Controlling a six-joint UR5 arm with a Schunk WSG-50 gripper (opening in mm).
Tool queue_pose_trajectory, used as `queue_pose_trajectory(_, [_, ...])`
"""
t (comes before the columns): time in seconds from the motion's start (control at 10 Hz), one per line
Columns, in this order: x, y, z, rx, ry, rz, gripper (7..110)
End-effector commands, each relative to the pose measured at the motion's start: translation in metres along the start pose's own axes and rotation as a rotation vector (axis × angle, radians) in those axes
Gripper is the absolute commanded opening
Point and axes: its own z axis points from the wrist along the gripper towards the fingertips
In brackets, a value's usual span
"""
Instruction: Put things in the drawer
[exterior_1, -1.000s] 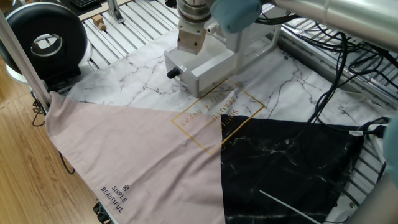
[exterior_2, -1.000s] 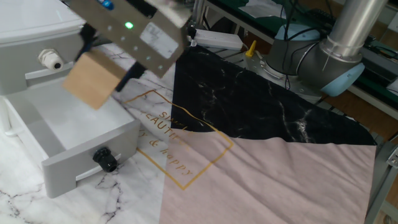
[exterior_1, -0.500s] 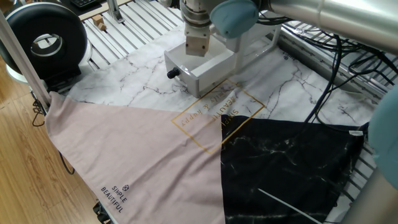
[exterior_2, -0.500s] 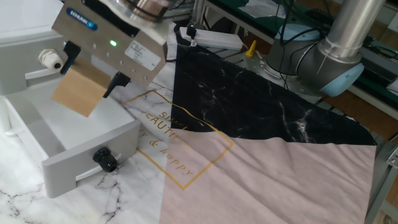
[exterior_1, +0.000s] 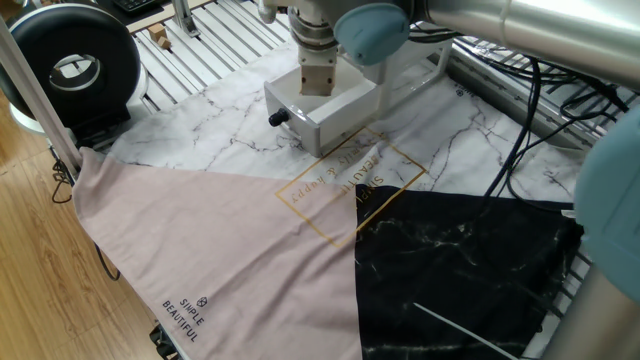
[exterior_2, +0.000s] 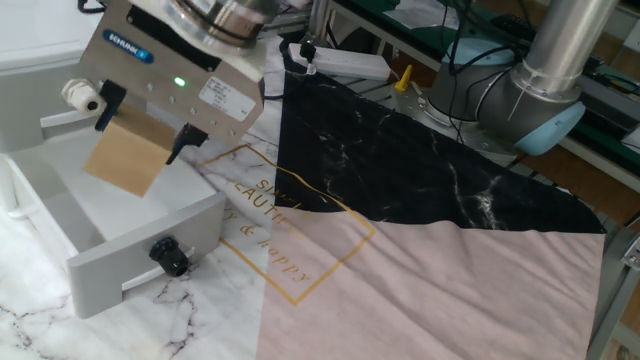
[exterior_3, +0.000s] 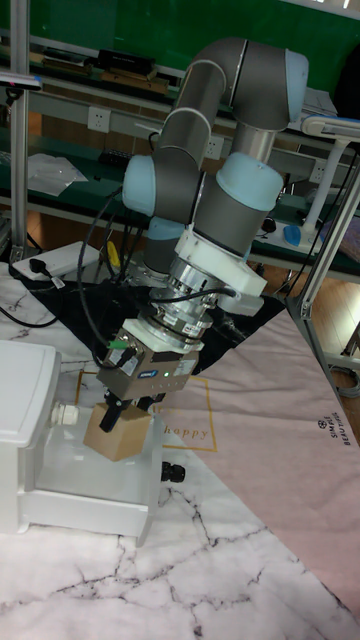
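Note:
A tan-brown cube (exterior_2: 125, 162) hangs tilted just above the open white drawer (exterior_2: 118, 268), over its inside. My gripper (exterior_2: 143, 130) is shut on the cube, one black finger on each side. In the tall fixed view the cube (exterior_3: 122, 433) sits under the gripper (exterior_3: 128, 413), low over the drawer (exterior_3: 92, 497) with its black knob (exterior_3: 173, 470). From one fixed view the cube (exterior_1: 317, 80) shows at the drawer's (exterior_1: 322, 118) back part, below the wrist. The drawer belongs to a white cabinet (exterior_3: 24, 405).
A cloth of pink (exterior_1: 200, 240), black (exterior_1: 460, 260) and marble print covers the table. A black round device (exterior_1: 70, 62) stands at the far left in one fixed view. Cables (exterior_1: 540, 90) lie to the right. The arm's base (exterior_2: 520, 95) stands behind the cloth.
The gripper has carried the cube down and further over the open drawer. The drawer itself has not moved.

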Motion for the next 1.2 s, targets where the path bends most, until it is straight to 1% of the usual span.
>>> queue_pose_trajectory(0.0, [0.000, 0.009, 0.008, -0.043, 0.005, -0.070, 7])
queue_pose_trajectory(0.1, [0.000, 0.015, 0.013, -0.066, 0.004, -0.095, 7])
queue_pose_trajectory(0.2, [-0.001, 0.018, 0.017, -0.074, -0.001, -0.106, 7])
queue_pose_trajectory(0.5, [0.000, 0.013, 0.019, -0.055, -0.003, -0.137, 7])
queue_pose_trajectory(0.6, [0.000, 0.008, 0.018, -0.039, -0.008, -0.146, 7])
queue_pose_trajectory(0.7, [-0.001, 0.009, 0.018, -0.041, -0.021, -0.145, 7])
queue_pose_trajectory(0.9, [-0.005, 0.009, 0.019, -0.041, -0.036, -0.172, 7])
queue_pose_trajectory(1.0, [-0.003, 0.010, 0.019, -0.043, -0.034, -0.184, 22])
queue_pose_trajectory(1.1, [-0.002, 0.013, 0.019, -0.055, -0.031, -0.206, 22])
